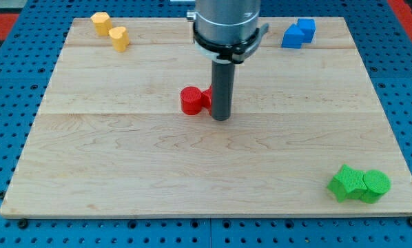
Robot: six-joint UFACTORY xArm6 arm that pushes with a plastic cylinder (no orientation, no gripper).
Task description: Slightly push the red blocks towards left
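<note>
A single camera looks down at a slant from in front of and above the board (206, 172), near enough that the board nearly fills the frame. Its far edge runs along the top of the frame, its near edge along the bottom. The arm (227, 27) enters from the top centre, cropped by the frame's upper edge.
</note>
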